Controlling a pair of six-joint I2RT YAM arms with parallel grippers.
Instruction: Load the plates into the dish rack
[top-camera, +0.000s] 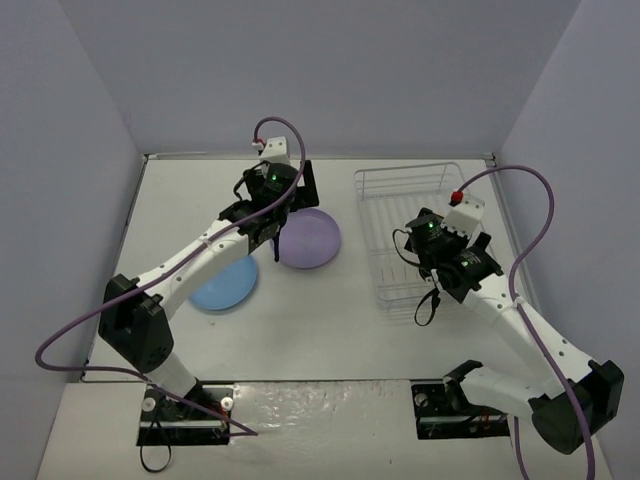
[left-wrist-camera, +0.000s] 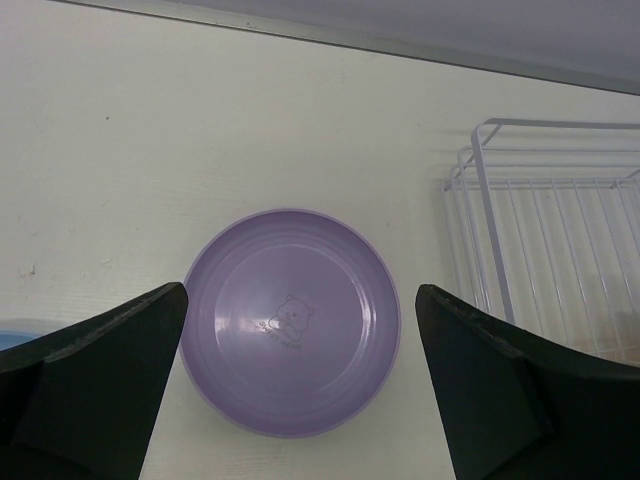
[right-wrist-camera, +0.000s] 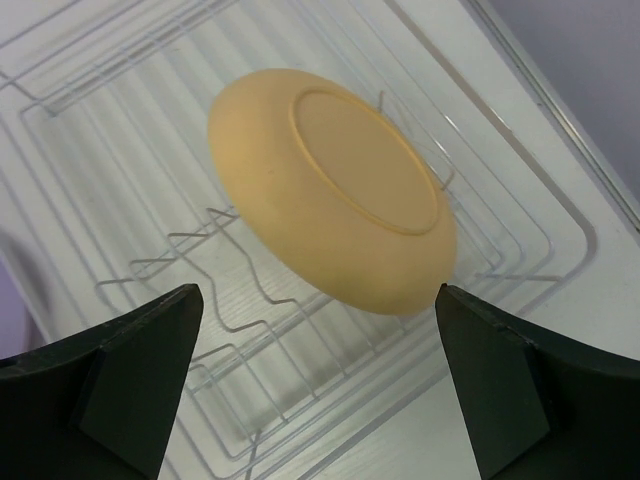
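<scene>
Orange plate (right-wrist-camera: 335, 190) leans alone in the rack (top-camera: 405, 215). Purple plate (left-wrist-camera: 290, 320) and blue plate (top-camera: 225, 285) lie left of it. Left gripper (left-wrist-camera: 300, 292) and right gripper (right-wrist-camera: 318, 290) both gape.

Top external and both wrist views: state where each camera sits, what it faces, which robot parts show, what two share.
Top external: overhead behind bases, looking down; both arms show.
Left wrist: faces purple plate; left end effector shows.
Right wrist: faces orange plate in dish rack; right end effector shows.
Shared, top and left: purple plate.
</scene>
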